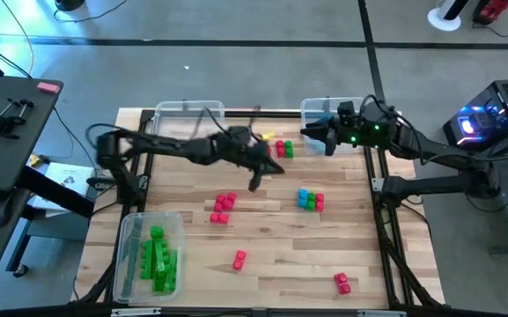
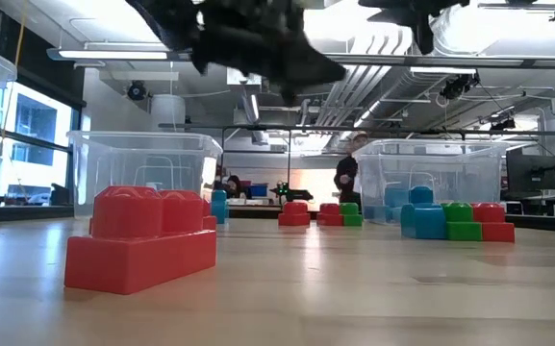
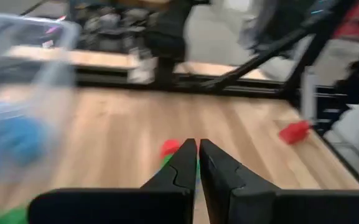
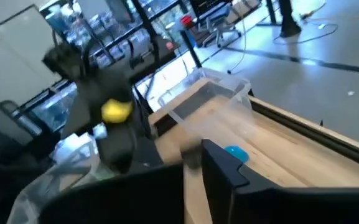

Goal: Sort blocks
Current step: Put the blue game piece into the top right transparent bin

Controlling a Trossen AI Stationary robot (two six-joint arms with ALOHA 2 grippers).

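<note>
Blocks — small moulded plastic toy pieces in red-pink, green and blue (image 1: 311, 201) — lie scattered in little clusters across the pale wooden worktop (image 1: 262, 238), well apart from one another. Clear plastic bin at the near left corner (image 1: 132, 255) already holds green ones; two more clear bins stand at the far edge. Left gripper (image 1: 254, 183) hangs above mid-worktop, fingers (image 3: 185, 163) pressed together, nothing between them. Right gripper (image 1: 313, 132) sits by the far right bin, fingers closed, apparently empty. The pieces look light, rigid and smooth — likely to skid if nudged. Best hold, I judge: across the flat opposite sides, below the studs, one piece at a time.
</note>
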